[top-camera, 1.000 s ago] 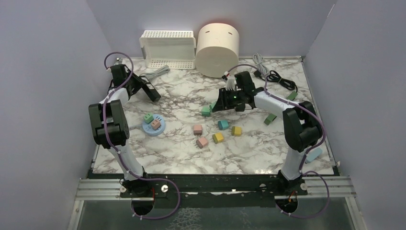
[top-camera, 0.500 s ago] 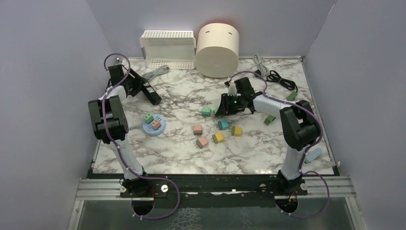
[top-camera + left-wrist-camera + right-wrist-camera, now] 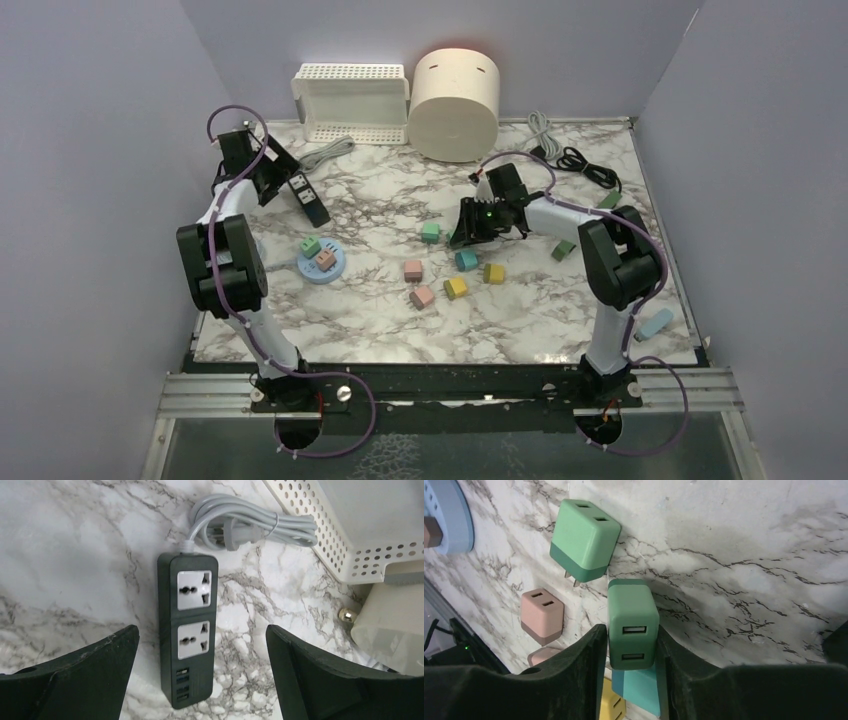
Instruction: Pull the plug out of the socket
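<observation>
Two sockets on strip empty. Right gripper pinches green plug near its end; shallow hold, plug may slip out. Left gripper spread over strip; any descent could shove it.

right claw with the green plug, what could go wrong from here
The right claw pinches only the USB end of the green plug, so it could twist or slip out. A teal plug lies right under it and a pink plug nearby; setting it down here might knock them.
</observation>
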